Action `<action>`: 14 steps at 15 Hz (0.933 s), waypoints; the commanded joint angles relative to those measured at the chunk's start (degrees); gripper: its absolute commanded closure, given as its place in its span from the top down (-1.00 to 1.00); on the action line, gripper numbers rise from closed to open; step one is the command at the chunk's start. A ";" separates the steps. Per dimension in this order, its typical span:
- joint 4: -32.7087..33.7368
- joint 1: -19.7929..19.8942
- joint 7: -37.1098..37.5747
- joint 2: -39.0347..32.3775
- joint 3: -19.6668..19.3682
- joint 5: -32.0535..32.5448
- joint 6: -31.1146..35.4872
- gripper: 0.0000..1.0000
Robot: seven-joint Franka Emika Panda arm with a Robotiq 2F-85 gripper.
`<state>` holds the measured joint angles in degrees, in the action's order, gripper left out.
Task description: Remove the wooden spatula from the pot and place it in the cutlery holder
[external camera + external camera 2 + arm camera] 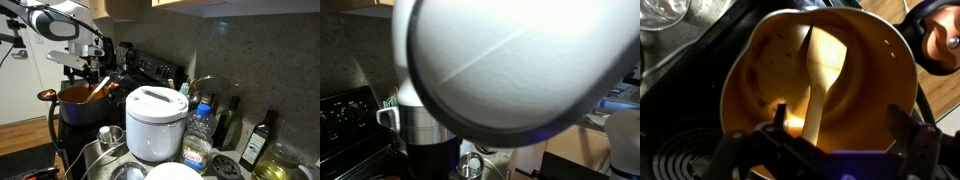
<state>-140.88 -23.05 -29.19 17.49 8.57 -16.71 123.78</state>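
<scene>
A large white rounded body [510,60] is filling most of an exterior view, too close to the lens for me to identify. The dark stove surface [685,110] is carrying the pot [75,108]. A white rice cooker [155,122] is standing just beside the pot, nearer the camera, with bottles [258,140] lined up beyond it.

In the wrist view the pot [760,70] is showing its orange-brown inside, and its long side handle is pointing off to the upper right.

I am holding my tool [85,68] directly above the pot. The tool [835,140] is released, its jaws spread wide and touching nothing.

The wooden spatula [98,89] is resting inside the pot, leaning against the wall. In the wrist view the wooden spatula [825,60] is lying with its blade deep in the pot and its handle rising between my jaws, clear of both.
</scene>
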 commanded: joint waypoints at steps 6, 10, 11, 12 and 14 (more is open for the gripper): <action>8.08 0.82 2.42 -12.04 4.98 -0.06 8.47 1.00; 10.02 1.35 6.21 -15.42 6.52 1.89 11.40 1.00; 10.23 1.46 7.42 -15.95 6.83 2.58 11.75 1.00; 10.33 1.62 8.56 -16.28 7.09 3.27 11.90 1.00; 10.27 1.95 11.02 -16.25 7.42 5.12 11.71 1.00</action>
<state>-131.57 -22.49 -21.94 1.97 14.54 -14.15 134.94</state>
